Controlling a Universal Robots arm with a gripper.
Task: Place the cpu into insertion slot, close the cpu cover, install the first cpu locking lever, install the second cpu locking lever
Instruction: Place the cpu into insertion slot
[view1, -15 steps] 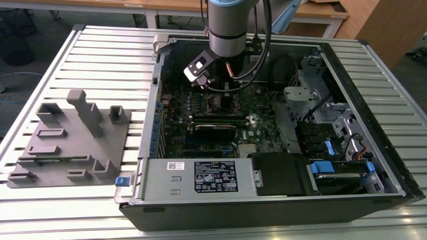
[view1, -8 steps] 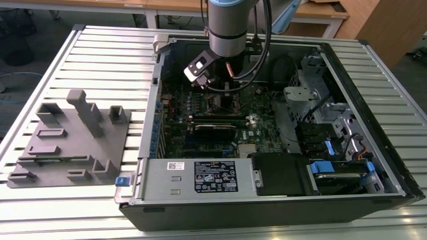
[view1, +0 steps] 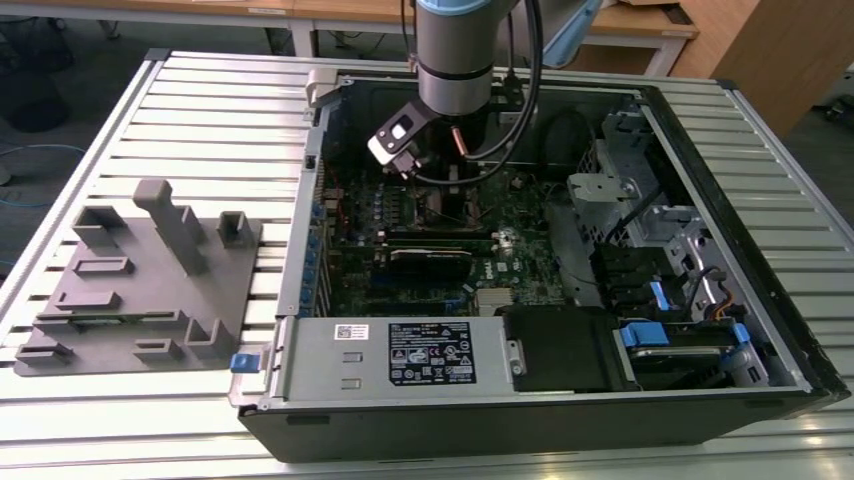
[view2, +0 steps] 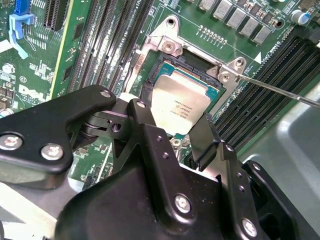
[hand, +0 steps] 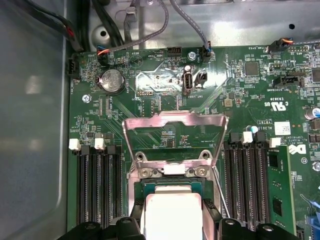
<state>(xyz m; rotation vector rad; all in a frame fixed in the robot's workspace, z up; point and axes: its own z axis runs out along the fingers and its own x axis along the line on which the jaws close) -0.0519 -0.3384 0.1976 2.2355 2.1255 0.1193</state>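
The cpu (view2: 180, 102) is a pale silver square chip lying level at the insertion slot (view2: 165, 70), with its green edge inside the silvery rim. My gripper (view2: 172, 127) straddles it, with black fingers (view2: 202, 140) pressed against two opposite sides. In the first wrist view the cpu (hand: 172, 215) sits between the fingertips of the gripper (hand: 172, 222). Just beyond it the cpu cover (hand: 175, 131) stands swung open from its hinge. A thin locking lever (view2: 272, 88) juts out from the socket, unlatched. In the exterior view the gripper (view1: 447, 200) is low over the green board inside the case.
Black memory slots (hand: 97, 180) run along both sides of the socket. A coin battery (hand: 112, 80) and cables lie past the cover. The grey power-supply box (view1: 400, 355) and the drive cage (view1: 667, 260) border the board. A grey fixture block (view1: 134, 280) stands on the exterior view's left.
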